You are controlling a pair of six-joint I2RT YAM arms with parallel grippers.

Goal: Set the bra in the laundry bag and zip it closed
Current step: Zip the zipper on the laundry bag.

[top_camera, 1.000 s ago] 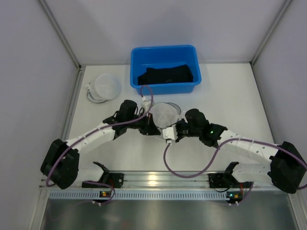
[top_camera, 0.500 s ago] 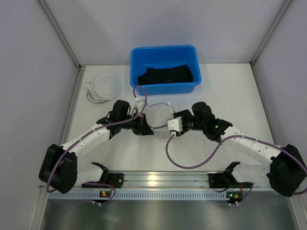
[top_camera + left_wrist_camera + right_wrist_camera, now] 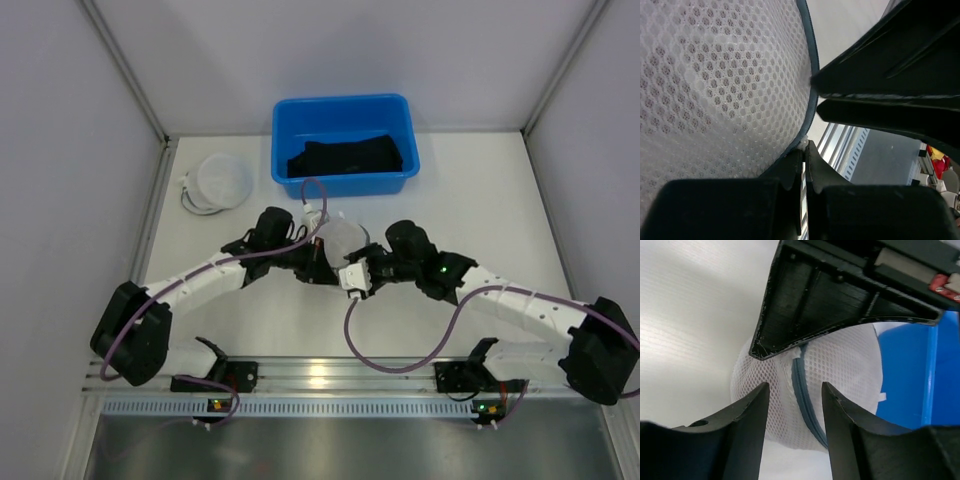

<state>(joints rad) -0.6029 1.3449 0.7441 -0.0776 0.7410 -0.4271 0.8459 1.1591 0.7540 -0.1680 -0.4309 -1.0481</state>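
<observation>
The white mesh laundry bag lies domed on the table in front of the blue bin. Its dark blue zipper runs down the side facing my right wrist camera. My left gripper is shut on a small white tab at the bag's zipper edge. My right gripper is just right of the bag and open. Its fingers stand either side of the zipper without touching it. The bra is hidden from every view, and the mesh shows nothing of what is inside.
A blue bin at the back holds black cloth. A second white round mesh bag lies at the back left. White walls close in both sides of the table. A metal rail runs along the near edge.
My right gripper was shut a second ago and now stands open beside the bag. Both arms swung left with the bag, then came back to about where they were.
</observation>
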